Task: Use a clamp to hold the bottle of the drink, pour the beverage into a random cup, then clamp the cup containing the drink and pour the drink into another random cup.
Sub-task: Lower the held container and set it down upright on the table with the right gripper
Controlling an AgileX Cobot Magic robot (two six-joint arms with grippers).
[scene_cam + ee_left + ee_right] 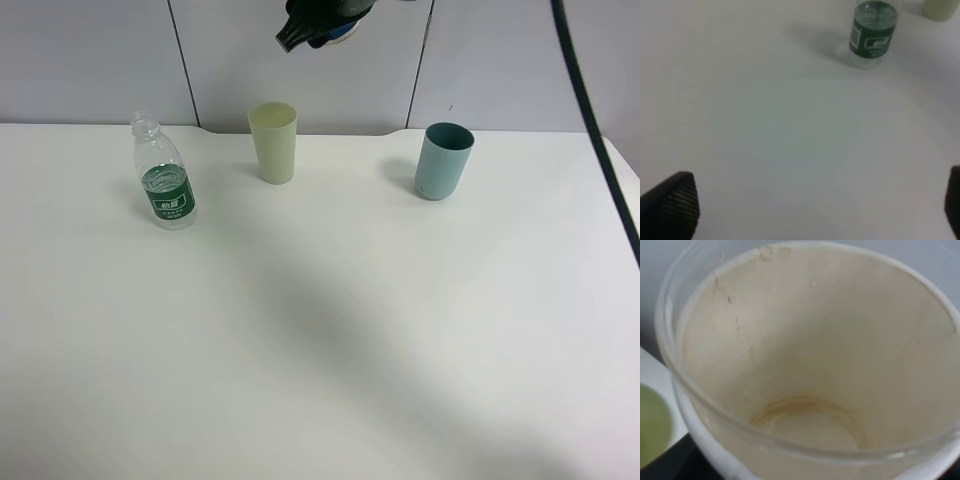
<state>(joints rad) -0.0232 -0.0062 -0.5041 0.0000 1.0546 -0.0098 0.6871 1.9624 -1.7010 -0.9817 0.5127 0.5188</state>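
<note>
The bottle of the drink stands uncapped at the table's back left, with clear liquid low inside it. The left wrist view shows it well ahead of my left gripper, which is open wide over bare table. High at the back, my right gripper is shut on the blue-sleeved paper cup, above and a little right of the pale yellow-green tumbler. In the right wrist view the cup's pinkish-beige inside fills the frame, and I cannot tell whether it holds liquid. The tumbler's rim shows beside it.
A teal cup stands at the back right of the white table. A dark cable runs down the right side. A grey panelled wall closes the back.
</note>
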